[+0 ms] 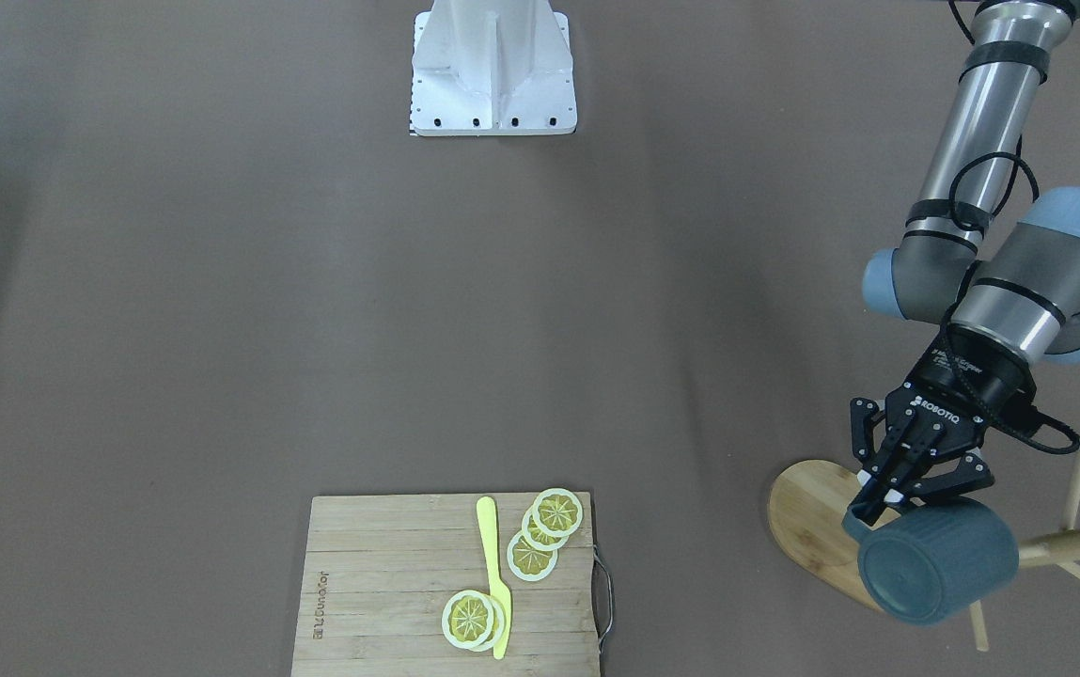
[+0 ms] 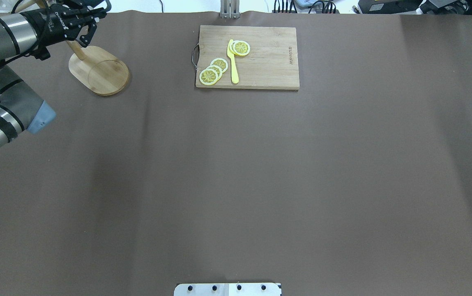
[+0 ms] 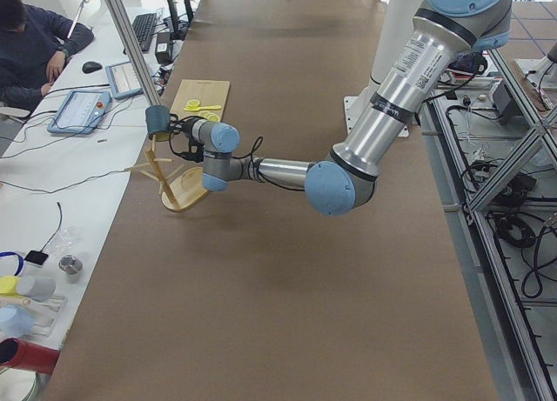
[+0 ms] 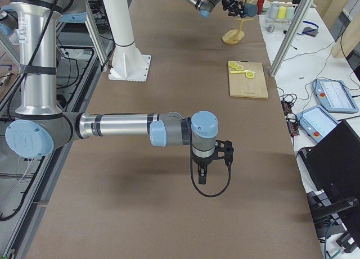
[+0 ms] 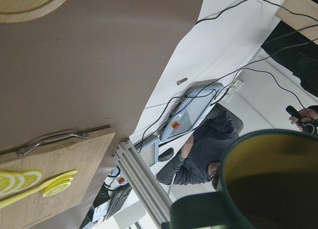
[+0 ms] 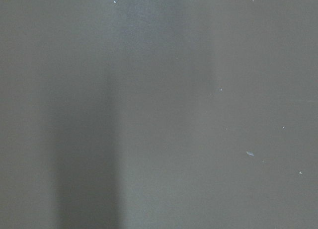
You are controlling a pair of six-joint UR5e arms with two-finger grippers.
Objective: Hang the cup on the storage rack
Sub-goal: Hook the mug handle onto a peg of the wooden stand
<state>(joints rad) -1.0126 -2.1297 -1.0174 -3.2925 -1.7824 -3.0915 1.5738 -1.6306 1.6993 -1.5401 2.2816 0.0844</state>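
The slate-blue cup (image 1: pixel 939 561) hangs tilted on its side above the storage rack, whose oval bamboo base (image 1: pixel 812 527) lies on the table. My left gripper (image 1: pixel 873 506) is shut on the cup's handle side, high above the table. The rack's post (image 1: pixel 1071 543) and thin pegs (image 1: pixel 1078 484) stick out from behind the cup. The left wrist view shows the cup's yellow-olive inside (image 5: pixel 271 184). From overhead I see the left gripper (image 2: pixel 84 22) over the rack base (image 2: pixel 100 72), and the cup is out of that view. My right gripper (image 4: pixel 203 177) hovers over bare table far from the rack; I cannot tell whether it is open.
A wooden cutting board (image 1: pixel 389 602) with lemon slices (image 1: pixel 544 531) and a yellow knife (image 1: pixel 494 578) lies at the table's far edge, to the right of the rack as the robot faces it. The robot's base plate (image 1: pixel 493 103) is at the near edge. A person (image 3: pixel 35 44) sits at a desk beyond.
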